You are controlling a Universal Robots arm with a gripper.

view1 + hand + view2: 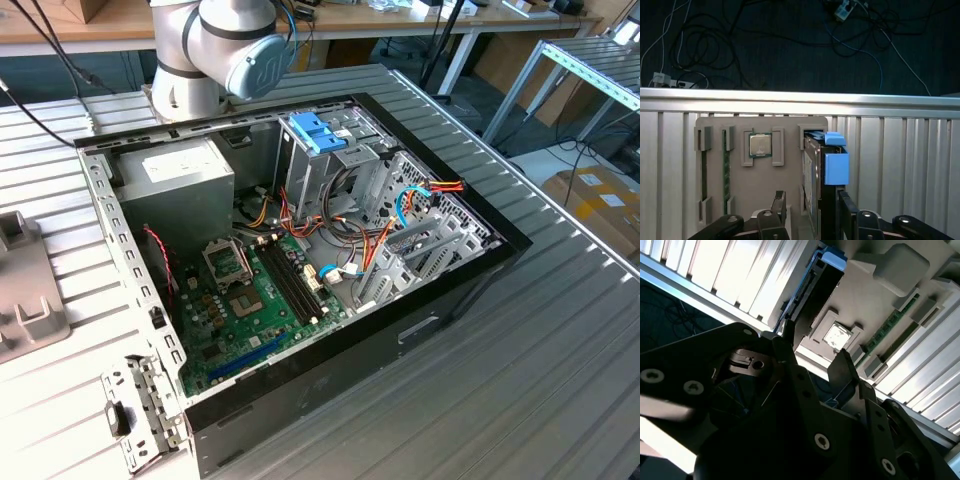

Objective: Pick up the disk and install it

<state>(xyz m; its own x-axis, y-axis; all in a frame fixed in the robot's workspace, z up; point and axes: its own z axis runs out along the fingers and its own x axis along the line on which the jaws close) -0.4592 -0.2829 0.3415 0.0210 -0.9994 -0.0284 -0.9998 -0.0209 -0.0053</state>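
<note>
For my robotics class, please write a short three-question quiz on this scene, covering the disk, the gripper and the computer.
1. True or false: the disk stands on edge in the grey holder.
2. Fill in: the gripper near the disk is ____ (open or shut).
3. In the exterior view, the computer case is: A closed with its cover on, B open with the board showing, C upside down.
Key: 1 true; 2 open; 3 B.
</note>
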